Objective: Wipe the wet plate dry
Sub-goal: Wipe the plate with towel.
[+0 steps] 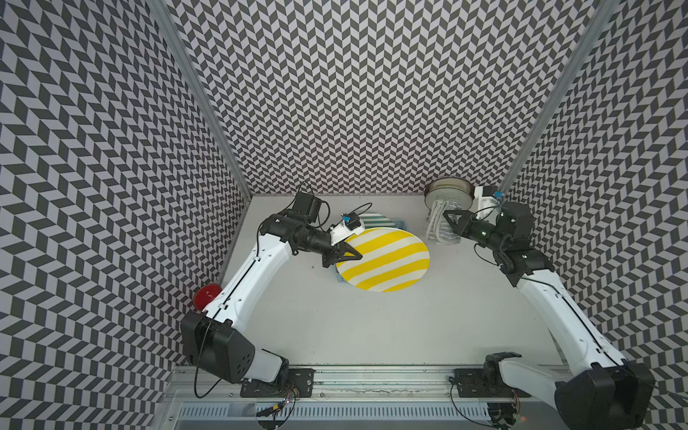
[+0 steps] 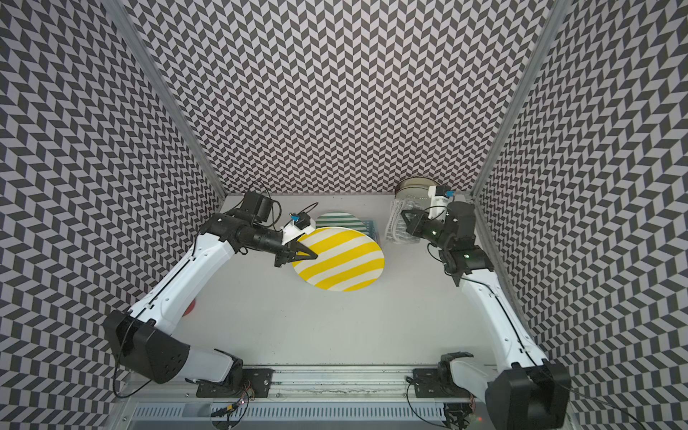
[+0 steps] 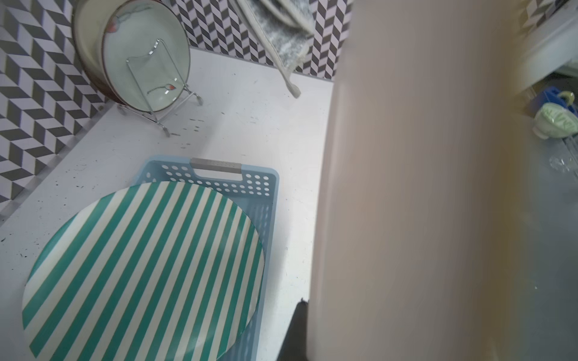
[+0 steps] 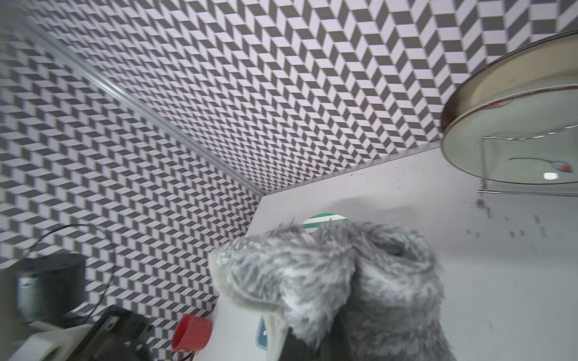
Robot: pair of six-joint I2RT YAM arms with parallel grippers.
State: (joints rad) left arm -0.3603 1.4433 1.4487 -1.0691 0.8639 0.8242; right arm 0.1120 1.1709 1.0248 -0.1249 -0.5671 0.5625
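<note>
The left pincer (image 1: 353, 255) is pinched on the rim of the yellow plate (image 1: 387, 260), a flat, glossy disc with broad yellow and white bands. It holds the plate clear of the table, and in the left wrist view the plate's plain underside (image 3: 406, 187) is a close beige blur. Just beneath, a green plate (image 3: 140, 265) with thin green and cream stripes lies in a pale blue plastic basket (image 3: 262, 200), whose walls are pierced with round holes.

The right pincer (image 1: 448, 216) is pressed together on a cloth (image 1: 439, 227), shaggy, grey and white, which hangs limp from the grip. The cloth hangs near the yellow plate's far right edge but apart from it. Just behind it two round dishes, a pale, shiny plate with a brown rim and a larger beige one behind, stand on edge in a thin wire rack (image 3: 156, 78) at the back wall.

The table (image 1: 372, 327) is matt white and flecked with small dark specks. Walls (image 1: 353, 93) papered in a grey and white chevron pattern close it in on three sides, with metal rails at the corners. A red cup (image 1: 206, 296) sits by the left wall, beside the left arm.
</note>
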